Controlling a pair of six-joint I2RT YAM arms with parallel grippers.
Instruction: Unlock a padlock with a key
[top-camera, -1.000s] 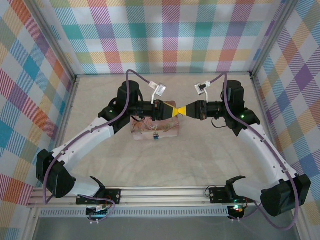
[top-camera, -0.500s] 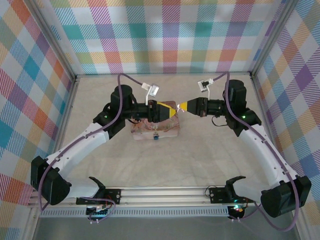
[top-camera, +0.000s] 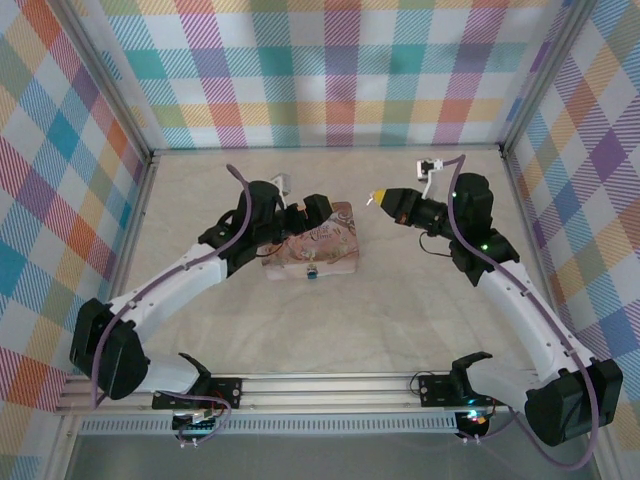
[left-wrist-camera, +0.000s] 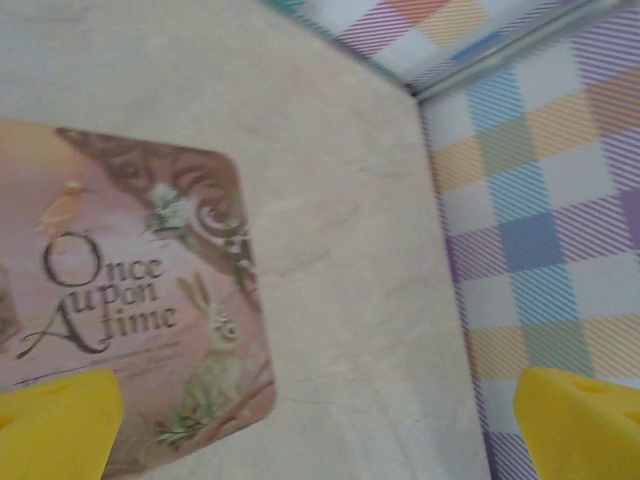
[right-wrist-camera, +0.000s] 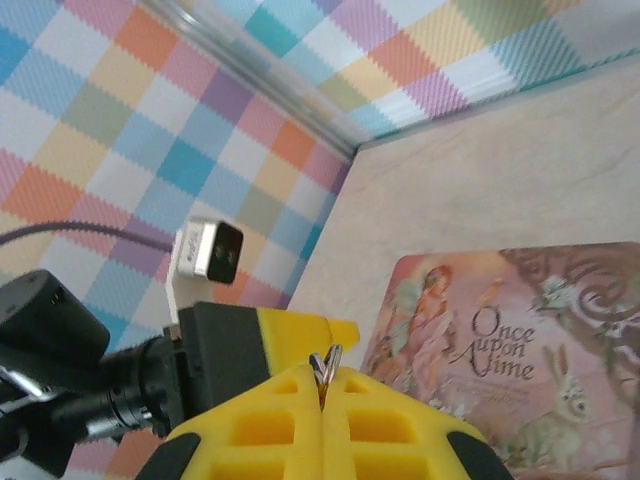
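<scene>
The key (right-wrist-camera: 326, 364), a thin silvery metal sliver, pokes out between the yellow fingertips of my right gripper (right-wrist-camera: 322, 388), which is shut on it. In the top view my right gripper (top-camera: 377, 200) hangs just right of the pink tin (top-camera: 325, 240). The padlock (top-camera: 312, 270), tiny with a bluish glint, sits at the tin's near edge. My left gripper (top-camera: 316, 214) hovers over the tin's left part, open; its yellow fingertips (left-wrist-camera: 55, 420) stand far apart with nothing between them. The right wrist view shows one left finger (right-wrist-camera: 300, 335) just behind the key.
The pink illustrated tin (left-wrist-camera: 130, 300) lies on the beige table (top-camera: 400, 300). Plaid walls (top-camera: 340, 70) with metal frame rails close in the back and both sides. An aluminium rail (top-camera: 330, 385) carrying the arm bases runs along the near edge.
The two gripper tips met above the tin's right end. Since then my left gripper has opened wide and drawn back left, and my right gripper has pulled away to the right, still shut.
</scene>
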